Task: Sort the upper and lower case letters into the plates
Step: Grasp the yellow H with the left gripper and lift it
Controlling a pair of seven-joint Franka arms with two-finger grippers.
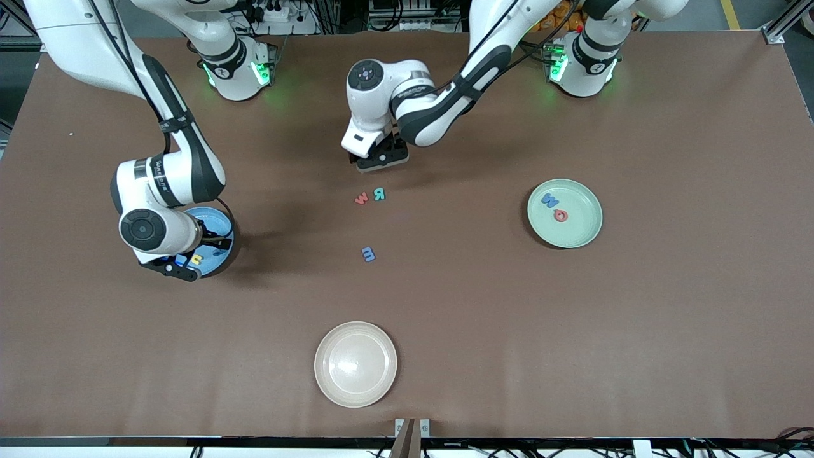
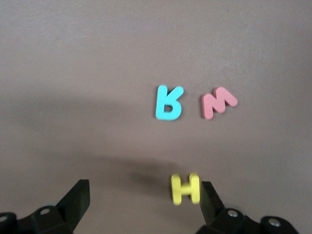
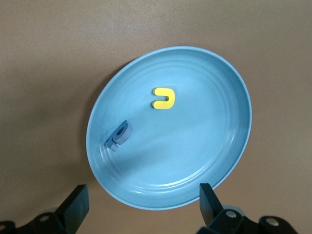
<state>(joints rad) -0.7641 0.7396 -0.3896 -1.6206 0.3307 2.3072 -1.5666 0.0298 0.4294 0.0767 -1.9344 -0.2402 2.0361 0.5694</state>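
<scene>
Brown matte counter (image 1: 572,350). Nearest the front camera, a beige plate (image 1: 355,364), then a blue m (image 1: 368,254). Right end effector (image 3: 141,207), released, hangs over the blue plate (image 3: 204,161), which holds a yellow letter (image 3: 163,98) and a blue letter (image 3: 119,136). Green plate (image 1: 582,232) toward the left arm's end holds a blue W (image 1: 549,200) and a red letter (image 1: 560,215). Left end effector (image 2: 144,204), released, sits over a yellow H (image 2: 185,188), near a teal R (image 2: 168,103) and a red M (image 2: 217,102). Cables and equipment past the bases.

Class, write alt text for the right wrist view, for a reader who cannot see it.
A blue plate lies on the brown table, holding a small yellow letter and a blue letter. The right gripper hangs over the plate, fingers open and empty.
</scene>
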